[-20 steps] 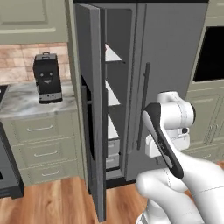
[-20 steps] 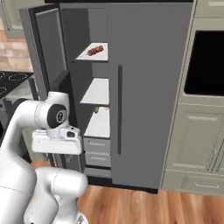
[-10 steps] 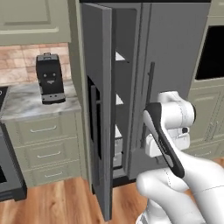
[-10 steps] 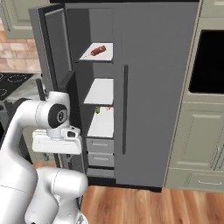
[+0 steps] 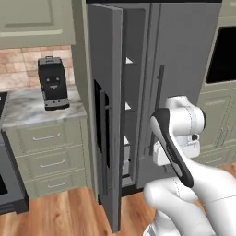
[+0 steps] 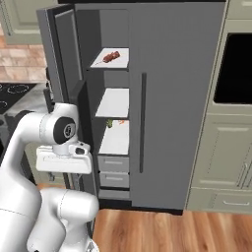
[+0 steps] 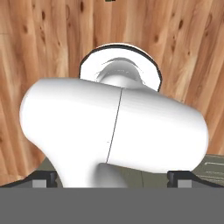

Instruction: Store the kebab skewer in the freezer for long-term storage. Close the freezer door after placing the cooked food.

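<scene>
Kitchen setting: pale green cabinets, wood floor (image 7: 52,39), and a tall grey fridge (image 6: 182,98) beside a dark wall oven (image 6: 236,69). To the left, a counter (image 5: 27,108) carries a black coffee machine (image 5: 52,83).

Skewer (image 6: 111,56): it lies on the top white shelf (image 6: 120,59) inside the freezer (image 6: 115,108), meat at the right end, stick running down-left toward the shelf's front edge. Placement looks complete in my judgement.

Door (image 5: 107,115): it stands partly open, swung out toward me, hinged on the freezer's left side. Its bar handle (image 5: 102,143) runs vertically on the outer face, seen edge-on in the left base view.

Pincer (image 7: 112,177): my two tips sit wide apart with nothing between them. The hand camera looks down along my own body at the floor, so my hand is folded in low and points away from the fridge.

Governing relation: the door's free edge lies ahead of me and to my left, well apart from my hand. Closing it calls for lifting the hand out and pushing that outer face rightward toward the fridge.
</scene>
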